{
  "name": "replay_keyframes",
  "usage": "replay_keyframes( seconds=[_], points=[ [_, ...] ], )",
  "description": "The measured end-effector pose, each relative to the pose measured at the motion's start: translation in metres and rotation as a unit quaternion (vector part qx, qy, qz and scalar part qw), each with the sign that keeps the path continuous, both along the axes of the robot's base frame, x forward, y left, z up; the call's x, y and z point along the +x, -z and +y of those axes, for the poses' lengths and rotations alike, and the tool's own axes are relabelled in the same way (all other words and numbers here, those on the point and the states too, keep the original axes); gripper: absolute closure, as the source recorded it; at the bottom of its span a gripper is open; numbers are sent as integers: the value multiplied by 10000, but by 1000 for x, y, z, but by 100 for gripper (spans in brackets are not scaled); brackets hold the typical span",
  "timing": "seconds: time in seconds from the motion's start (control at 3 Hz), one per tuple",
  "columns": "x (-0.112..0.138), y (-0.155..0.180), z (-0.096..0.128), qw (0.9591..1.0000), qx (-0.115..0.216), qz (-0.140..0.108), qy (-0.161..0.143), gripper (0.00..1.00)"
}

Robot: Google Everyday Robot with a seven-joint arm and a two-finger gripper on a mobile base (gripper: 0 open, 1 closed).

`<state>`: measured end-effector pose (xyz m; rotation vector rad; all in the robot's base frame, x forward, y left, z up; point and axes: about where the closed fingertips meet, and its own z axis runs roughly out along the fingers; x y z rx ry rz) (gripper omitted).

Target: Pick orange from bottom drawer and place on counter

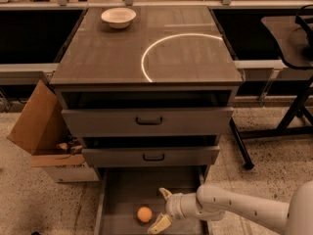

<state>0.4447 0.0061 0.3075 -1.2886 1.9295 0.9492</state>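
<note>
The orange (144, 214) lies on the floor of the bottom drawer (122, 190), which is pulled out furthest of the three grey drawers. My gripper (162, 209) is down in that drawer just right of the orange, fingers spread open toward it and not touching it. The white arm (234, 209) reaches in from the lower right. The counter (146, 43) above is dark and glossy with a bright white arc reflection.
A white bowl (118, 17) stands at the counter's back left. The two upper drawers (146, 121) with black handles are slightly open. An open cardboard box (44, 131) sits on the floor to the left. A black chair base (288, 121) stands to the right.
</note>
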Motion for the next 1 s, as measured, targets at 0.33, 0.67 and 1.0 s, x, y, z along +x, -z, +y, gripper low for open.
replay_keyframes(
  seconds=[0.33, 0.67, 1.0],
  points=[
    [0, 0, 0, 10000, 0, 0, 0, 0],
    [13, 34, 5, 9986, 18, -79, -522, 0],
    [30, 72, 8, 9949, 46, -197, -989, 0]
  ],
)
